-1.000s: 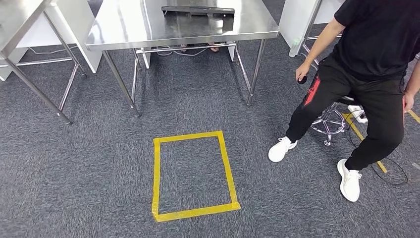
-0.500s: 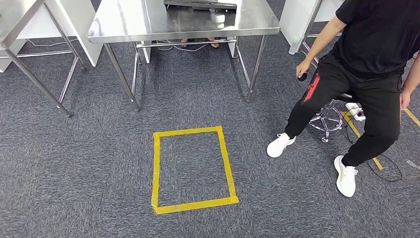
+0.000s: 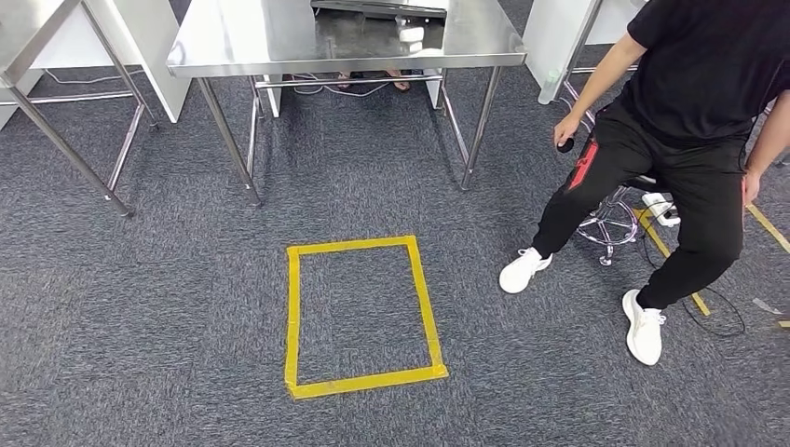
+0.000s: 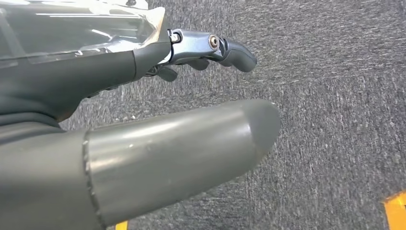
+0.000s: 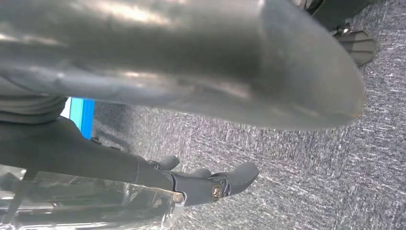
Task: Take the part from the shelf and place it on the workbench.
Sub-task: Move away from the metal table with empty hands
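Left hand: the left hand [image 4: 143,143] hangs over grey carpet in its wrist view; the thick grey thumb and the darker fingers [image 4: 230,50] stand apart, with nothing between them.
Right hand: the right hand [image 5: 191,96] also hangs over carpet in its wrist view; thumb and fingers [image 5: 225,182] are spread, and nothing is held.
Part: a dark flat piece [image 3: 377,7] lies at the far edge of the steel surface; whether it is the task's part I cannot tell, as it is cut off by the frame.
Surface: a stainless steel surface [image 3: 251,42] stands ahead on thin metal legs, with cables on the floor beneath it.
Second table: a corner of another steel table [image 3: 28,33] stands to the left, apart from the first.
Floor mark: a rectangle of yellow tape [image 3: 359,312] lies on the carpet [image 3: 140,317] in front of the steel surface.
Person: a person [image 3: 694,112] in a black shirt and black trousers sits on a stool [image 3: 610,223] to the right, white shoes on the carpet, a small dark object [image 3: 565,144] in one hand.
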Tool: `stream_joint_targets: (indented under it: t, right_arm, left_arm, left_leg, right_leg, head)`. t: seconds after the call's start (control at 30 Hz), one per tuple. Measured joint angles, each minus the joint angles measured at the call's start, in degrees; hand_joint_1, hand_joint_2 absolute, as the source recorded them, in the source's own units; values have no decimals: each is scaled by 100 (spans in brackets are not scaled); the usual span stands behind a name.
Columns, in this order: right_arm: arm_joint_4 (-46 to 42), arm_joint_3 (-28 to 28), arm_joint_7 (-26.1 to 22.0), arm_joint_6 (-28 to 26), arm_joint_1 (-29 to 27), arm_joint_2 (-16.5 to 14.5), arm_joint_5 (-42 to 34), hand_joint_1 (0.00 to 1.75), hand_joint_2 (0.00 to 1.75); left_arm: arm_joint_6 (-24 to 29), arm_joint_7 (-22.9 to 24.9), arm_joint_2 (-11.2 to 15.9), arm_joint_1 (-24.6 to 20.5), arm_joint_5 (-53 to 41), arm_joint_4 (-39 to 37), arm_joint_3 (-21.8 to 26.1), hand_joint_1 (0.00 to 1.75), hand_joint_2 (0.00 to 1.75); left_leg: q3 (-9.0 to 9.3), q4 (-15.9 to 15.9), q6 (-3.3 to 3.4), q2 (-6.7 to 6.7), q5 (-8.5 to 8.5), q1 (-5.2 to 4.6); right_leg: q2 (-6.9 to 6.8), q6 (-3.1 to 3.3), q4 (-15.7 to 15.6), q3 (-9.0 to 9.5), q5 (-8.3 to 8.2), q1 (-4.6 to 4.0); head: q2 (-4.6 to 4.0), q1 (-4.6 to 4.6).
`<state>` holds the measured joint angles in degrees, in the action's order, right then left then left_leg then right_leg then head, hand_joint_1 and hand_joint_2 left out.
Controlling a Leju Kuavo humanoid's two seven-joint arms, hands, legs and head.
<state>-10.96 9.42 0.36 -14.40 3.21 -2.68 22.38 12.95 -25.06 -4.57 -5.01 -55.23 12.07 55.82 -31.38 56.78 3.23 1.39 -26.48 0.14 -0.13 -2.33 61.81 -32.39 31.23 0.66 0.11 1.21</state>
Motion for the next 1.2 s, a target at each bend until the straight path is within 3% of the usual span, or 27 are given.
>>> stream_joint_targets:
  t: [0.07, 0.1, 0.13, 0.17, 0.2, 0.27, 0.33, 0.4, 0.47, 0.53, 0.6, 0.63, 0.67, 0.7, 0.77, 0.83, 0.87, 0.9, 0.93, 1.0, 1.07, 1.13, 1.17, 1.2]
  right_arm:
    - [0, 0, -1, 0, -7, 2, 13, 0, 0]
    - [1, 0, -1, 0, -16, 5, 19, 0, 0]
    - [1, 0, -1, 0, -26, 7, 22, 0, 0]
    - [1, 0, -1, 0, -36, 8, 25, 0, 0]
    - [1, 0, -1, 1, -41, 11, 32, 0, 0]
    - [1, 0, -1, 5, -27, 5, 55, 0, 0]
    - [1, 0, -2, 14, -9, -2, 79, 0, 0]
    - [2, 0, -3, 17, -7, 2, 86, 0, 0]
    - [3, 0, -3, 17, -7, 4, 88, 0, 0]
    - [3, 0, -3, 17, -3, 2, 94, 0, 0]
    - [3, 0, -3, 17, -9, -6, 104, 0, 0]
    - [3, 0, -3, 17, -17, -9, 111, 0, 0]
    - [3, 0, -4, 18, -25, -9, 119, 0, 0]
    - [3, 0, -5, 19, -31, -9, 125, 0, 0]
    - [3, -1, -13, 21, -29, -16, 138, 0, 0]
    - [3, -2, -19, 29, -12, -24, 158, 0, 0]
    - [4, -2, -20, 38, -6, -27, 169, 0, 0]
    - [5, -2, -14, 50, -6, -22, 181, 0, 0]
    - [7, -2, -3, 65, -10, -18, 191, 0, 0]
    - [9, -2, 26, 87, -15, -1, 197, 0, 0]
    - [9, -2, 45, 97, -5, 22, 194, 0, 0]
    - [10, -2, 50, 96, -6, 34, 193, 0, 0]
    - [10, -2, 50, 92, -16, 33, 197, 0, 0]
    - [10, -3, 50, 88, -27, 32, 207, 0, 0]
  left_arm:
    - [19, 16, 1, 1, 4, 0, 1, 0, 0]
    - [24, 22, -2, 1, 5, -1, 2, 0, 0]
    - [26, 28, -6, 2, 6, -1, 2, 0, 0]
    - [27, 33, -11, 2, 6, -2, 2, 0, 0]
    - [29, 37, -18, 1, 6, -2, 2, 0, 0]
    - [38, 47, -16, 1, 7, 0, 3, 0, 0]
    - [46, 55, -4, -2, 9, 1, 4, 0, 0]
    - [49, 58, -7, -7, 11, 0, 5, 0, 0]
    - [50, 58, -10, -9, 11, 0, 6, 0, 0]
    - [54, 62, -7, -1, 12, 0, 12, 0, 0]
    - [58, 73, -2, 12, 13, 0, 31, 0, 0]
    - [59, 80, 1, 16, 13, 0, 43, 0, 0]
    - [60, 86, 3, 18, 13, 0, 52, 0, 0]
    - [61, 92, 5, 18, 13, 0, 61, 0, 0]
    - [63, 107, 20, 16, 13, -1, 78, 0, 0]
    - [70, 129, 36, 14, 12, -3, 91, 0, 0]
    - [78, 146, 43, 12, 13, -4, 95, 0, 0]
    - [87, 158, 39, 10, 15, -4, 96, 0, 0]
    - [103, 172, 33, 5, 15, -4, 97, 0, 0]
    - [138, 186, 8, 2, 12, -4, 98, 0, 0]
    - [158, 218, -14, 10, 3, -5, 99, 0, 0]
    - [161, 264, -29, 17, -7, -7, 100, 0, 0]
    - [161, 284, -39, 18, -13, -8, 99, 0, 0]
    - [163, 303, -50, 17, -17, -8, 99, 0, 0]
  left_leg:
    - [-50, 1, 3, 71, 24, 7]
    - [-71, 3, -6, 110, 36, 9]
    - [-85, 5, -21, 152, 46, 16]
    - [-90, 7, -39, 197, 53, 27]
    - [-91, 10, -64, 243, 57, 42]
    - [-76, 23, -142, 335, 54, 41]
    - [-48, 31, -233, 424, 46, 26]
    - [-24, 24, -314, 512, 46, 48]
    - [-80, 182, -385, 351, -116, 91]
    - [-339, 803, -418, 26, -540, 112]
    - [-671, 1571, -408, -119, -894, 107]
    - [-746, 1745, -392, -138, -918, 104]
    - [-710, 1687, -365, -150, -821, 103]
    - [-562, 1396, -330, -180, -626, 101]
    - [-143, 564, -235, -418, -247, 103]
    - [73, 114, -180, -627, -135, 90]
    - [85, 79, -171, -632, -149, 76]
    - [90, 50, -164, -567, -133, 60]
    - [98, 8, -150, -492, -105, 64]
    - [127, -90, -110, -333, -47, 83]
    - [127, -126, -88, -153, -24, 86]
    - [111, -122, -90, 40, -24, 84]
    - [108, -119, -97, 124, -27, 88]
    - [110, -115, -111, 203, -32, 97]
  right_leg:
    - [4, 11, 773, -376, 353, 18]
    - [3, -13, 1050, -497, 448, 30]
    - [0, -59, 1107, -506, 444, 45]
    - [-12, -120, 919, -393, 348, 65]
    - [-56, -187, 529, -178, 191, 87]
    - [-291, -236, -273, 226, -107, 97]
    - [-405, -133, -553, 326, -229, 64]
    - [-277, 2, -539, 285, -268, 48]
    - [-154, 107, -544, 279, -322, 67]
    - [-29, 191, -544, 254, -375, 63]
    - [109, 238, -539, 211, -406, 18]
    - [181, 252, -537, 202, -415, -6]
    - [260, 258, -535, 203, -419, -26]
    - [341, 262, -534, 211, -423, -44]
    - [490, 255, -530, 222, -428, -71]
    - [618, 219, -519, 183, -447, -61]
    - [680, 187, -518, 150, -465, -48]
    - [750, 149, -525, 106, -484, -35]
    - [734, 118, -506, 75, -487, -33]
    - [468, 104, -246, -95, -334, -55]
    - [158, 116, 467, -460, 22, -42]
    - [90, 53, 1094, -761, 247, -1]
    - [71, -10, 1099, -743, 221, 25]
    - [33, -85, 854, -593, 111, 54]
  head:
    - [0, 14]
    - [0, 13]
    - [0, 13]
    - [0, 13]
    - [0, 13]
    - [0, 14]
    - [0, 10]
    - [0, 7]
    - [0, 3]
    - [0, -4]
    - [0, -4]
    - [0, -4]
    - [0, -3]
    - [0, -3]
    - [0, 2]
    - [0, 4]
    - [0, 3]
    - [0, 2]
    - [0, 2]
    - [0, 14]
    - [0, 27]
    - [0, 32]
    - [0, 32]
    - [0, 33]
